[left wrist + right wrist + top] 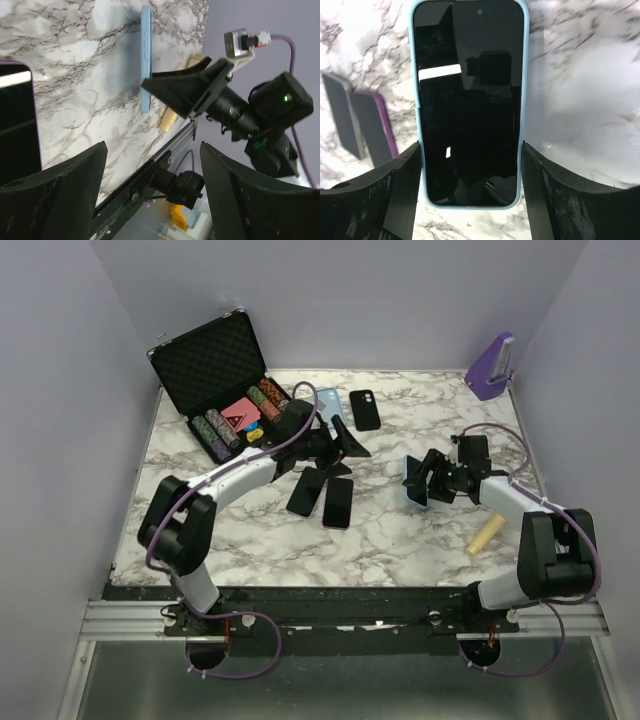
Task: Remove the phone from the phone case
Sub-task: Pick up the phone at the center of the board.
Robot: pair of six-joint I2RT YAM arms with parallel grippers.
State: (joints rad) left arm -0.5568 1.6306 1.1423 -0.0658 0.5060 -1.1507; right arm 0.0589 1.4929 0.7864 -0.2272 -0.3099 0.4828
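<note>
Clamping the phone case (416, 75) across its long sides with my right gripper (470, 150), I am judging the purpose to be bracing. The light blue shell is being steadied with the phone (470, 110) seated inside, screen facing my wrist camera, so that my other arm can be working at an edge.

The right jaws are standing about as wide as the case, one finger (402, 185) pressing on each side and touching nothing else.

Case and phone are sitting well to the right of the open chip case (215, 365) and nearer my bases; the left wrist view is showing them edge-on. Whether the lower end is resting on the table (400, 530), I cannot tell.

My left gripper (152, 145) is hanging between the chip case and the phone, jaws spread wide, holding nothing. It is pointing toward the blue edge, apart from it. The phone is not yet coming out.
</note>
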